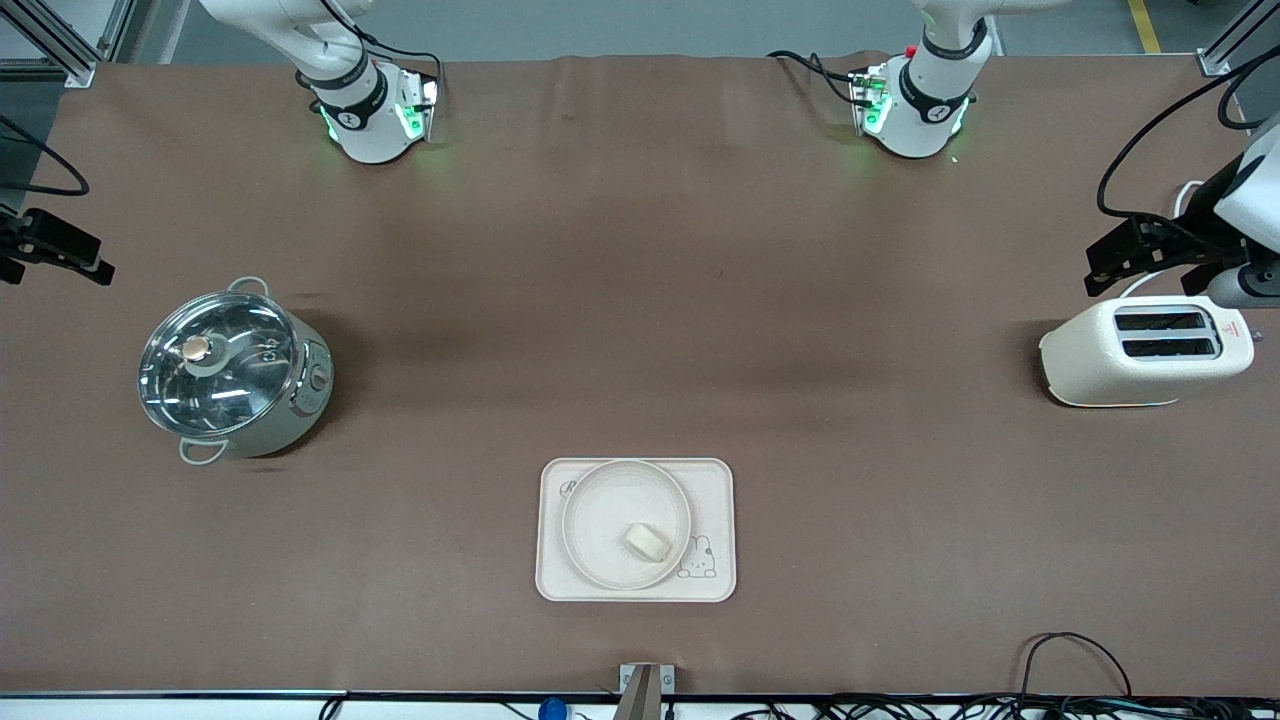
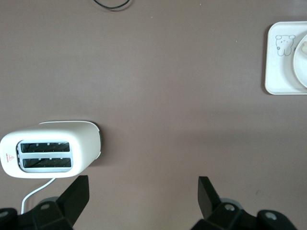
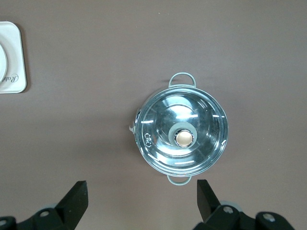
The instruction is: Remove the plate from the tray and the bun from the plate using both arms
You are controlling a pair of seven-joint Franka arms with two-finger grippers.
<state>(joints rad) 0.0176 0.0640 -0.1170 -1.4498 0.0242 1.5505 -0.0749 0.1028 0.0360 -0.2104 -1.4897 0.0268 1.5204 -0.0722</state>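
The round cream-white plate (image 1: 605, 510) lies on a rectangular cream tray (image 1: 715, 500) near the front camera's edge of the table. The small pale bun (image 1: 647, 542) lies on the plate. My left gripper (image 1: 1105, 262) is open and empty, up over the table beside the toaster; its wrist view shows its jaws wide apart (image 2: 144, 184) and a corner of the tray (image 2: 280, 72). My right gripper (image 1: 70, 250) is open and empty, up over the table beside the pot; its jaws also stand wide apart in its wrist view (image 3: 141, 189).
A pale grey-green electric pot with a glass lid (image 1: 232, 372) stands toward the right arm's end (image 3: 181, 136). A cream toaster (image 1: 1145, 350) stands toward the left arm's end (image 2: 50, 148). Cables lie along the table's near edge (image 1: 1070, 650).
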